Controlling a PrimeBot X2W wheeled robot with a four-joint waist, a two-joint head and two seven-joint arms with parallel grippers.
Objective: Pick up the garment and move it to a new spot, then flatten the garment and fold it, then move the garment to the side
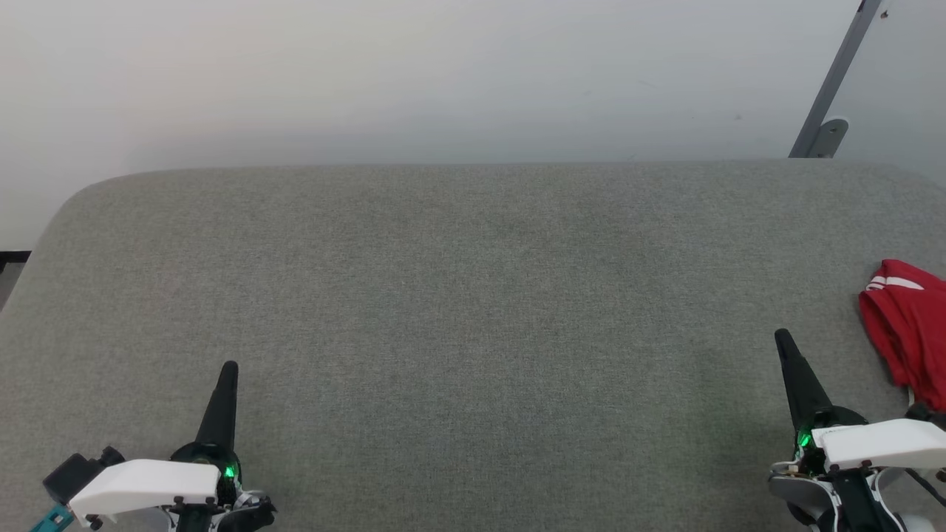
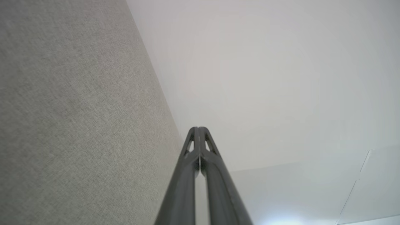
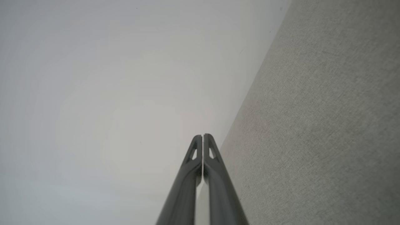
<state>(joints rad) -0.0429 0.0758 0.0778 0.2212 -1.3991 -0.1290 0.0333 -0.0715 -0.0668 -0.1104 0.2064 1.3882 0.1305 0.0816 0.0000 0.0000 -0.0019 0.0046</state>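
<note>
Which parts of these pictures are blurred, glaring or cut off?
Head view: soft even light, the garment cut by the right edge. Left wrist view: pale glare at the bottom, left gripper slightly soft. Right wrist view: right gripper soft, wall featureless.

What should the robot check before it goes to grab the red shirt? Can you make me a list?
1. Is the shirt found: ok, it lies bunched up on the table, just right of the right claw.
2. Is the whole shirt in sight: not ok, part of it runs off the head picture's right edge.
3. Is the right claw empty: ok, it holds nothing.
4. Is the right claw open to grab: not ok, its fingers are pressed together.
5. Is the left claw free: ok, it is shut on nothing, far over on the left.
6. Is there room to spread the shirt: ok, a wide grey stretch of table lies between the claws.
</note>
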